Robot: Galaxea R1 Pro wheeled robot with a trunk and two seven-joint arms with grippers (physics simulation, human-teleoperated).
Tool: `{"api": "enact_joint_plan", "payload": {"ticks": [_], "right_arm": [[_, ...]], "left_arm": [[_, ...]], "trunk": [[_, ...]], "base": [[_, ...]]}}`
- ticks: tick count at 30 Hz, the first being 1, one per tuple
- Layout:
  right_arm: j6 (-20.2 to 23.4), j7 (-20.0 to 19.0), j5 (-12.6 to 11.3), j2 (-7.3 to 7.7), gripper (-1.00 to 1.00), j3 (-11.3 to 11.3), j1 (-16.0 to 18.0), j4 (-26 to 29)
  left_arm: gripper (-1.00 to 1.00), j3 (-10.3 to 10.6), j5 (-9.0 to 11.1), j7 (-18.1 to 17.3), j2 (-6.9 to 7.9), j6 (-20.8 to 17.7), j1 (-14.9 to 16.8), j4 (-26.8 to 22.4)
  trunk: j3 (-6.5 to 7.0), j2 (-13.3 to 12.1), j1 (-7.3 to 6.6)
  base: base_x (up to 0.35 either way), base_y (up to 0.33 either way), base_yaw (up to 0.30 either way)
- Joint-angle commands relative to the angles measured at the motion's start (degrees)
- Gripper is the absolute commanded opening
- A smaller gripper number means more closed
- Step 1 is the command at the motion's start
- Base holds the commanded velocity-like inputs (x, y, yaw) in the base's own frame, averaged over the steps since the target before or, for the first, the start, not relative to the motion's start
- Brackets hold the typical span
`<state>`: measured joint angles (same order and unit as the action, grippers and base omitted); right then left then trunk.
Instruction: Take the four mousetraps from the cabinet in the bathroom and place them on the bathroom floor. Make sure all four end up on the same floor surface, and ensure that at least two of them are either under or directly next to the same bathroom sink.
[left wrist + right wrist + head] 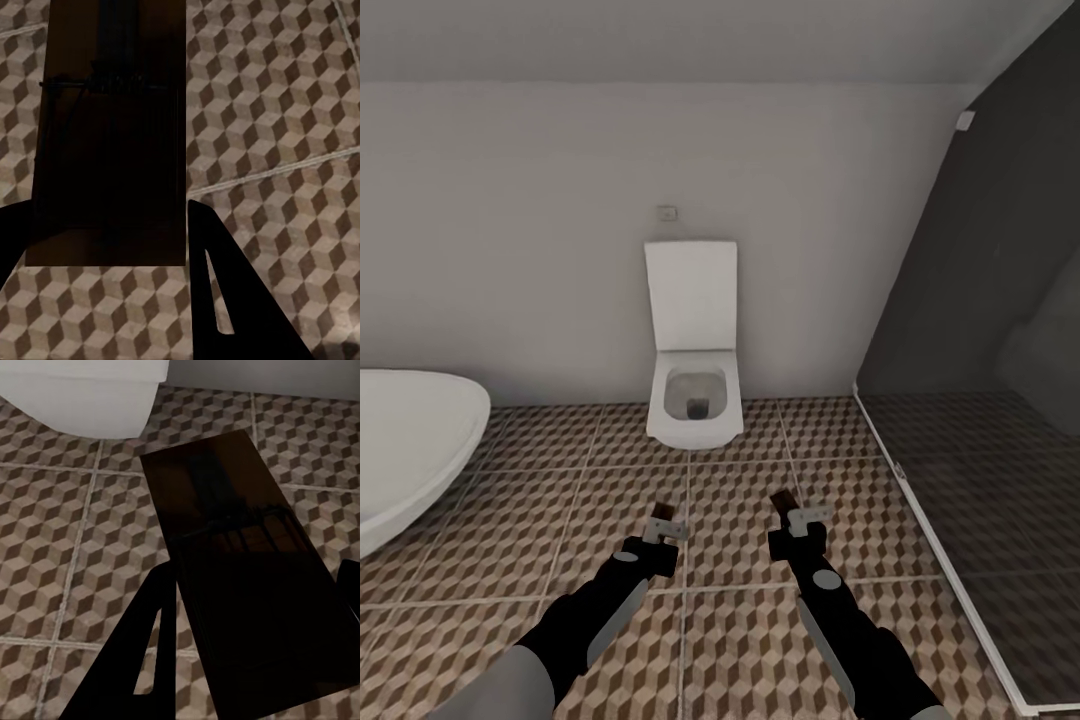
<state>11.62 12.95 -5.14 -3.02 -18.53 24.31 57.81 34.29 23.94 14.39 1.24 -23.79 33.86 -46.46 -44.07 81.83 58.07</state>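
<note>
Brown board in each claw: left gripper (665,527) is clamped on one mousetrap (112,135), right gripper (797,517) on a second mousetrap (247,577), both held above the bathroom floor (740,500), bathtub (410,440) left, toilet (694,390) ahead. No sink here, so best carry them level and keep the squeeze firm until it's found.

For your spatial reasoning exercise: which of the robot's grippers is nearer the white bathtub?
Left. The left gripper is on the bathtub's side; the right gripper is farther off, toward the dark shower area.
</note>
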Motion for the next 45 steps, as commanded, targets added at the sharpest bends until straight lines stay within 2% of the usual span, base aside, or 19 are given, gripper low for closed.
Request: {"api": "enact_joint_plan", "payload": {"ticks": [1,45], "right_arm": [[0.18,0.49,-0.57,0.03,-1.00,-0.19,0.04,0.09],[0.19,0.49,-0.57,0.09,-1.00,-0.19,0.04,0.10]], "left_arm": [[-1.00,0.34,0.44,0.55,0.08,-0.20,0.06,-0.12],[-1.00,0.34,0.45,0.55,0.08,-0.20,0.08,0.06]], "trunk": [[-0.33,0.44,0.22],[-12.21,18.09,9.89]], "base": [[0.000,0.000,0.000],[0.000,0.000,0.000]]}}
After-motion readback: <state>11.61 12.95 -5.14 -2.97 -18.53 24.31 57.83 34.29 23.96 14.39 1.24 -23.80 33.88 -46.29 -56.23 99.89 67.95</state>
